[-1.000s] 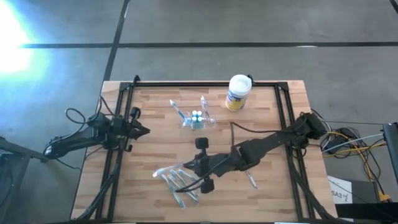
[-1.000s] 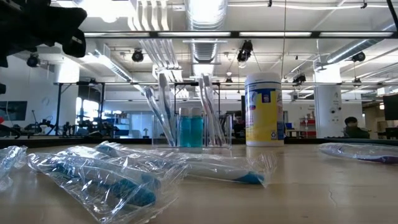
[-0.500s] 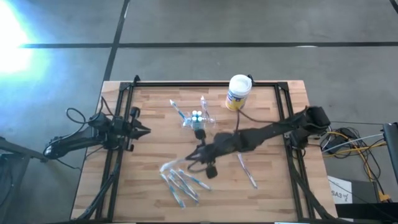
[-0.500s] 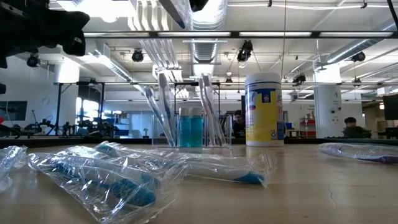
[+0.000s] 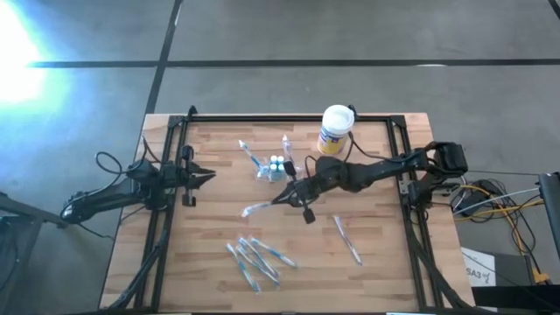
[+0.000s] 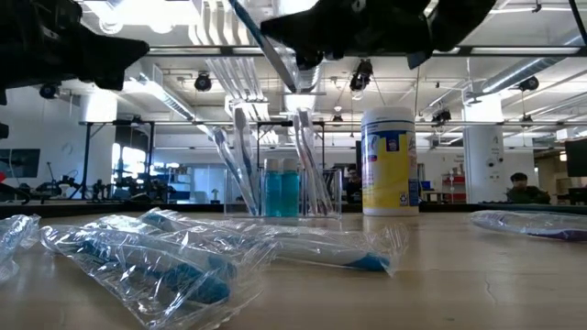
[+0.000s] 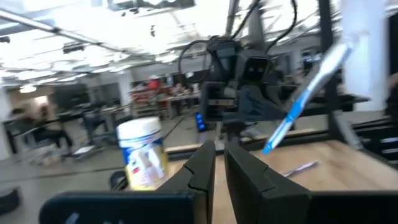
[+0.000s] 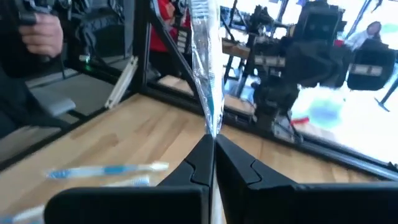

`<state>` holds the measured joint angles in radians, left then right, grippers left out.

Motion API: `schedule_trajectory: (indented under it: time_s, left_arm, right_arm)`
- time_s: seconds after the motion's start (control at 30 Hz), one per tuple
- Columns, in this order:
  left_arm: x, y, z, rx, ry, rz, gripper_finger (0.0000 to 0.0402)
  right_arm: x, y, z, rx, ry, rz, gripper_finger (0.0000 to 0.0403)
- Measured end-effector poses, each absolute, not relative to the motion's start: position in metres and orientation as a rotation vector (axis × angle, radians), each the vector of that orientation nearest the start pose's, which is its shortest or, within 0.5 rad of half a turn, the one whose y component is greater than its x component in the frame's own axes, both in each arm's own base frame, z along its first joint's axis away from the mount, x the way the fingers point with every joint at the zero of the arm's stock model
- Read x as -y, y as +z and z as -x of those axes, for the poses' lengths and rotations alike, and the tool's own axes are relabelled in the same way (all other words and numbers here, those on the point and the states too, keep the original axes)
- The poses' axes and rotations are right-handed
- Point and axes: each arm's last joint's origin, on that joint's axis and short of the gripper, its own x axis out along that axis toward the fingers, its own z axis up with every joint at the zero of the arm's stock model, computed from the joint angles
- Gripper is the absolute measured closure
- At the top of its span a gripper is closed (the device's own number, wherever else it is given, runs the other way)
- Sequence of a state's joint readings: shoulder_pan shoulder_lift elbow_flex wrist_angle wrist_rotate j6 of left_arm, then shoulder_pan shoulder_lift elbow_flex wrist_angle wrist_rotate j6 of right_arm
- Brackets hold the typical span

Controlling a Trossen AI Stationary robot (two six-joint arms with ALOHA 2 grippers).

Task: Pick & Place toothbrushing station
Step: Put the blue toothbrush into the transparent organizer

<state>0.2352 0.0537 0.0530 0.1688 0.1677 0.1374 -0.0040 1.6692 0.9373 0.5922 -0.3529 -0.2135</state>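
Two dark fingers (image 8: pixel 198 163) pinch a clear-wrapped blue toothbrush (image 8: pixel 205 74) (standing upright) above the wooden tabletop (image 8: pixel 143 140).

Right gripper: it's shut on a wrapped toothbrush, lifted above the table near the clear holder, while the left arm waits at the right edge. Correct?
Not quite. The left gripper waits at the table's left edge, as the high view shows. The right gripper is shut on the wrapped toothbrush near the clear holder.
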Motion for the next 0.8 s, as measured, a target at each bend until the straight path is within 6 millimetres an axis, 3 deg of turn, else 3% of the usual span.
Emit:
schedule_trajectory:
  time_s: [0.2, 0.4, 0.63, 0.8]
  left_arm:
    - [-0.02, 0.195, -0.099, 0.191, 0.122, -0.197, 0.0324]
    - [-0.021, 0.202, -0.104, 0.247, 0.113, -0.207, 0.025]
    - [-0.021, 0.205, -0.112, 0.268, 0.077, -0.213, 0.0164]
    - [-0.023, 0.218, -0.12, 0.249, 0.052, -0.202, 0.0144]
  right_arm:
    - [0.001, 0.228, -0.36, -0.101, 0.356, 0.187, 0.0394]
    - [0.008, 0.232, -0.36, -0.063, 0.333, 0.195, 0.0394]
    - [0.022, 0.245, -0.362, 0.014, 0.285, 0.184, 0.0394]
    - [0.032, 0.259, -0.367, 0.045, 0.256, 0.174, 0.0394]
